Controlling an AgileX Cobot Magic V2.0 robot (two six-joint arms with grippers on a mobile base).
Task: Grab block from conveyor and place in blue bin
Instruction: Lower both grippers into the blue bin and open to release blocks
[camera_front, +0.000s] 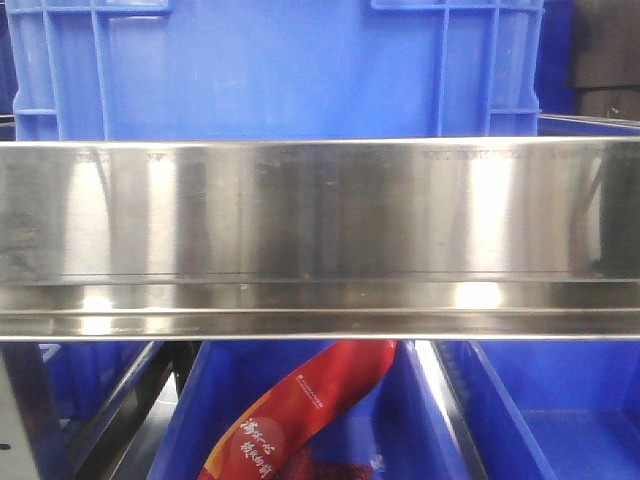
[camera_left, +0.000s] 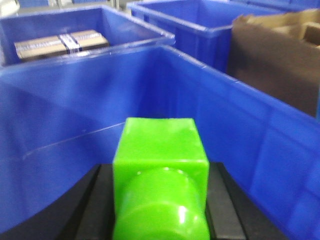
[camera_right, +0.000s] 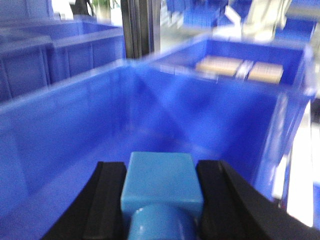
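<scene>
Between the left gripper's (camera_left: 161, 197) matte black fingers (camera_left: 97, 205) sits a glossy lime-green block (camera_left: 160, 150), a sharp-edged cube with a round stub facing the camera. The jaws are closed snugly against its two sides. The block is held within the walls of a blue bin (camera_left: 60, 115) of smooth, faintly scratched plastic, and faces the far wall. The right gripper (camera_right: 161, 200) has a matching pose, aimed toward the far corner of a blue plastic bin (camera_right: 60, 125). Its black fingers (camera_right: 107, 200) are clamped on a light-blue block (camera_right: 160, 175) of the same cube-and-stub shape. Seen from the front, a brushed stainless-steel rail (camera_front: 320, 220) spans the frame, with a red printed packet (camera_front: 300, 410) in a blue crate (camera_front: 200, 420) below.
</scene>
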